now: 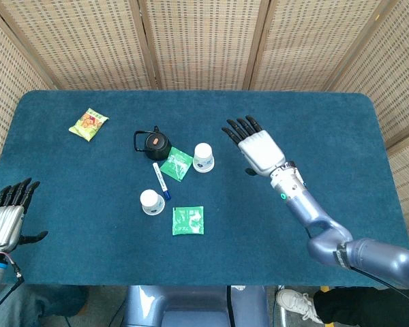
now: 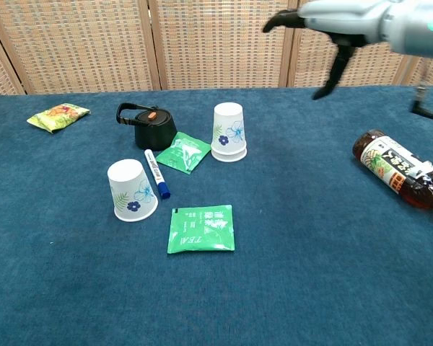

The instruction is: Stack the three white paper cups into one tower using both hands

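Your right hand [image 1: 261,150] is up in the air over the blue bench [image 1: 341,136]. Its fingers [image 1: 240,127] are spread wide and hold nothing. In the chest view you see it high up near the top [image 2: 339,18], with the thumb pointing down.

Your left hand [image 1: 5,221] is at the near left edge of the bench. Its fingers [image 1: 15,192] are stretched out too, and it holds nothing. The chest view does not show it.

The stacked paper cups [image 2: 228,132] stand upside down on the bench, off to the left of your right fingers and well apart from them. One cup sits over another, and you can see the rim of the lower one at the bottom. They have blue flowers on them. The single paper cup [image 2: 132,190] also stands upside down, further left and nearer to you, between your two hands.

Just beside the stacked cups lies a green packet [image 2: 182,153]. A blue marker [image 2: 156,174] lies between that packet and the single cup. A black kettle [image 2: 149,127] with a loop handle sits behind the marker. A green tea packet [image 2: 201,228] lies near the single cup. A yellow snack bag [image 2: 57,116] is far off to the left. A brown bottle [image 2: 400,171] lies on its side under your right arm.
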Motion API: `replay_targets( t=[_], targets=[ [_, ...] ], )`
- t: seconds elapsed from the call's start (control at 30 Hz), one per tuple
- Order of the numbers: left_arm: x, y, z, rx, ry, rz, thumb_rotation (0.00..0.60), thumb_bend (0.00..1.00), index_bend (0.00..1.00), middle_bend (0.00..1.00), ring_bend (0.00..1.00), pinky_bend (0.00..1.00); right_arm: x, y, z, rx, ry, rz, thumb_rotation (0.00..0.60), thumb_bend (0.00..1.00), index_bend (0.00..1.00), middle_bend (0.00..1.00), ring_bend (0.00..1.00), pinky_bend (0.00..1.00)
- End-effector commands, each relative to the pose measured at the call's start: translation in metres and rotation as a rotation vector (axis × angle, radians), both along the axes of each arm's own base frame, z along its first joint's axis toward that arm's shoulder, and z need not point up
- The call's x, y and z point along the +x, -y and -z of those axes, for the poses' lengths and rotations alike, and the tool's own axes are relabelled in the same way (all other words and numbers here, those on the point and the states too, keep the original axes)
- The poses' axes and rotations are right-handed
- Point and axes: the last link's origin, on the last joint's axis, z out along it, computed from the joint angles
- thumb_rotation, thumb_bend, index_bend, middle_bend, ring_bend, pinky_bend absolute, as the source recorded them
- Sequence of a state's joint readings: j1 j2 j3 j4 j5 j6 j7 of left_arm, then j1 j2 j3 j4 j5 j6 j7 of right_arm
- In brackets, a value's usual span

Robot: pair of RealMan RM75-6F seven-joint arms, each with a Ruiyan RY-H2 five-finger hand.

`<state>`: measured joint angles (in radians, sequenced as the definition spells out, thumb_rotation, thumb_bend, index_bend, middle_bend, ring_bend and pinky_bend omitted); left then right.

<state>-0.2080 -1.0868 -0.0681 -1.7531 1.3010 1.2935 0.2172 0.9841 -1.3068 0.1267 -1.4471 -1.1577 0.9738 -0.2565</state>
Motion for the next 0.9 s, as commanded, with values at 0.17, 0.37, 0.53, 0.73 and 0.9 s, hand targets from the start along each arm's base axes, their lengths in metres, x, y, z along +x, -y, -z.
replay_targets(
  t=[0.17,0.37,0.53,0.73,0.9],
  targets=[
    [0.046,-0.059,0.042,-0.104,-0.079,0.309,0.6,0.0,0.0,0.0,0.01,0.04,-0.129,-0.098,-0.051,-0.144,-0.016,0.084,0.6,0.0,0.0,0.0,0.0,0.0],
    [0.083,-0.094,0.08,-0.216,-0.053,0.452,0.6,0.0,0.14,0.1,0.15,0.19,-0.161,-0.145,-0.06,-0.195,0.052,0.182,0.6,0.0,0.0,0.0,0.0,0.0],
    [0.101,-0.107,0.106,-0.324,-0.085,0.505,0.6,0.0,0.18,0.13,0.18,0.22,-0.17,-0.167,-0.059,-0.201,0.091,0.206,0.6,0.0,0.0,0.0,0.0,0.0],
    [0.116,-0.115,0.125,-0.367,-0.121,0.533,0.6,0.0,0.22,0.14,0.19,0.22,-0.173,-0.178,-0.061,-0.205,0.103,0.2,0.6,0.0,0.0,0.0,0.0,0.0],
    [0.123,-0.117,0.136,-0.384,-0.127,0.531,0.6,0.0,0.25,0.17,0.22,0.26,-0.173,-0.179,-0.068,-0.223,0.128,0.193,0.6,0.0,0.0,0.0,0.0,0.0]
  ],
)
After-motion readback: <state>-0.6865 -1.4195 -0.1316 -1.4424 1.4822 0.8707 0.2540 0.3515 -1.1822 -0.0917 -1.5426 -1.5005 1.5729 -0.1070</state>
